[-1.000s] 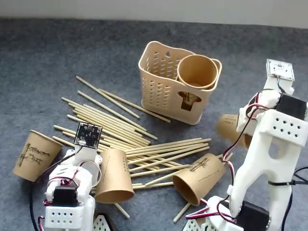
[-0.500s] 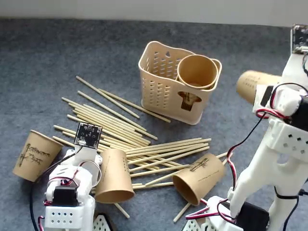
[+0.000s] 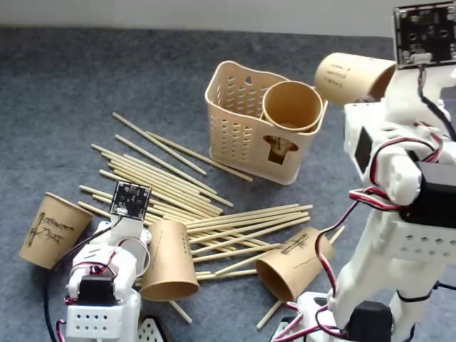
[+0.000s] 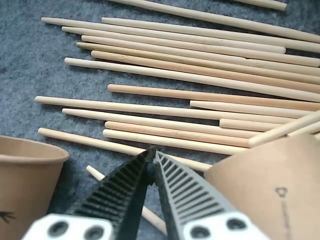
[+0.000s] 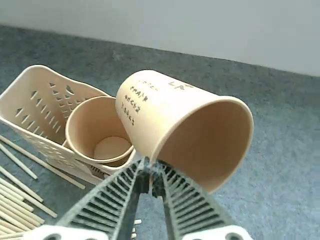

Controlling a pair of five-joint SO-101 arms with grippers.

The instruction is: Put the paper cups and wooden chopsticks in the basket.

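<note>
The right gripper (image 5: 150, 167) is clamped on the rim of a paper cup (image 3: 353, 77), pinching the wall near the mouth. In the high view the cup hangs in the upper right of the frame, off the table, just right of the basket (image 3: 242, 128) and above it. The cup lies on its side, its long axis roughly level. Its base points left toward the basket and its mouth opens right, toward the arm.

The right end of the basket already holds another cup (image 3: 292, 105), standing mouth up. The left end looks free. The coming move probably turns on this: the held cup must travel left and down and tip base-first to drop in or nest.

The left gripper (image 4: 151, 152) sits low at the lower left, fingers together on nothing, tips over the chopsticks (image 3: 178, 189). It is farther from the basket.
</note>
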